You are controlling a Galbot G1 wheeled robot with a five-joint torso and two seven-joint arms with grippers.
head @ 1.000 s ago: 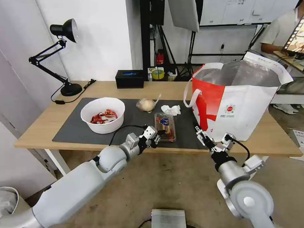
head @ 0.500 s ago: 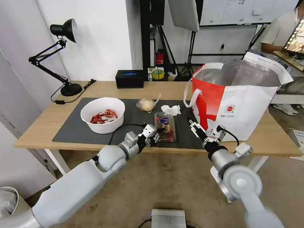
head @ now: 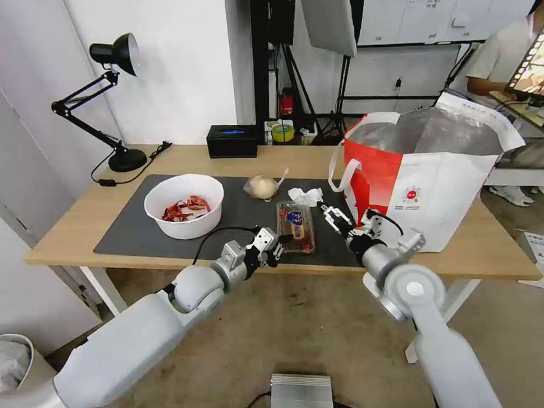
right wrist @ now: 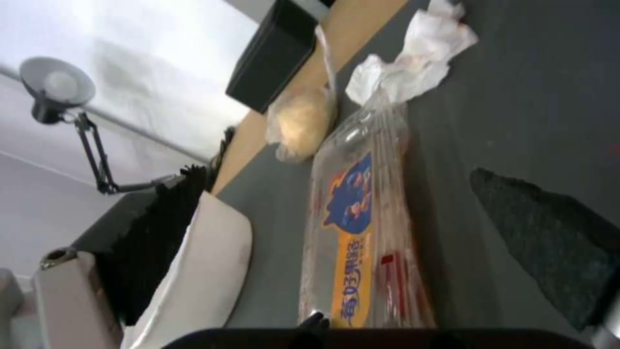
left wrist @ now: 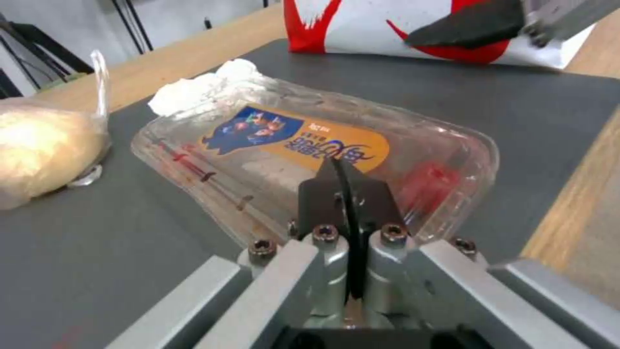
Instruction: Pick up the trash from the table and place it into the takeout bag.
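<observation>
Left hand [head: 277, 242] pressed together beside clamshell [head: 295, 227]; right hand [head: 332, 215] spread, cropped.

A lab or studio: whiteboard [head: 420, 11], light stands [head: 345, 76], and desk lamp [head: 104, 97].

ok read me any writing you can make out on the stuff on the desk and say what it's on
Clamshell label: blue and orange sticker with printed characters, too blurred to quote.
Takeout bag: small round red logo with a line of tiny print under it, too small to read.
White bowl, tissue, clear bag: no writing visible.
</observation>
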